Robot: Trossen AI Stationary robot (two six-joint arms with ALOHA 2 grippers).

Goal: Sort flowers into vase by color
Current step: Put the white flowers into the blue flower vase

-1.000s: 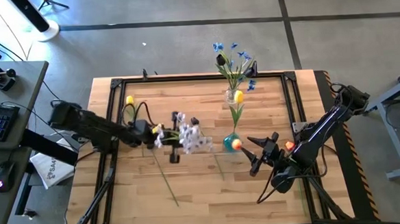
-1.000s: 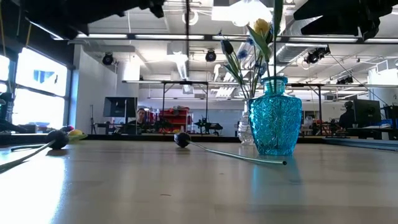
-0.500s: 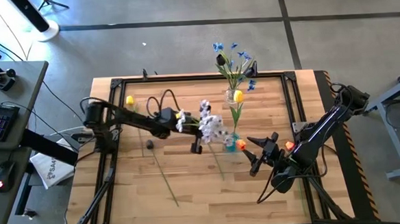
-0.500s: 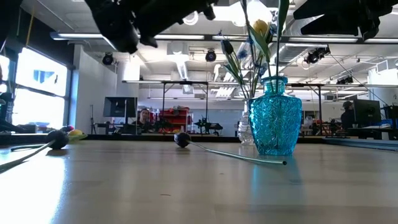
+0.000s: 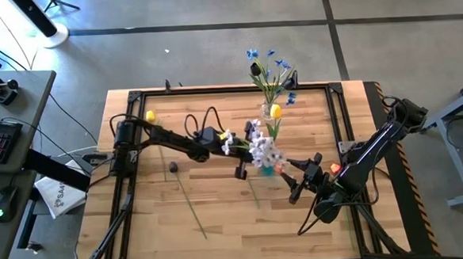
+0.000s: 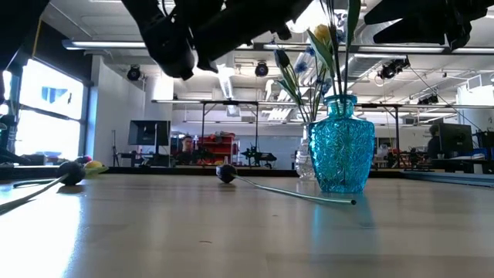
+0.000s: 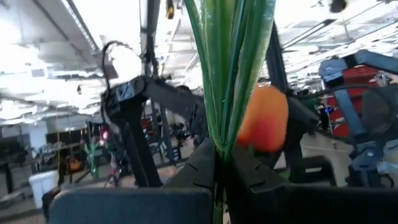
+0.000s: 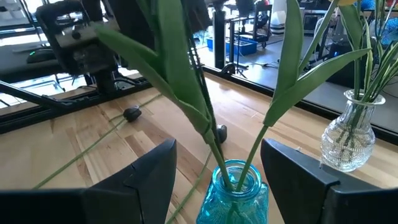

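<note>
The blue vase (image 6: pixel 342 144) stands near the table's (image 5: pixel 221 225) middle. To do this step well, the pale flower (image 5: pixel 263 150) should be upright, stem end over the vase mouth, before release. The left gripper (image 5: pixel 236 145) is closed on its green stem. The right gripper (image 5: pixel 296 179), just beside the vase, has fingers wide apart, holding nothing. The clear vase (image 5: pixel 267 109) stands farther back.

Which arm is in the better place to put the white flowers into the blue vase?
The left. Its gripper is shut on the white flowers and holds them just beside the blue vase. The right gripper is open and empty, waiting near the vase.
</note>
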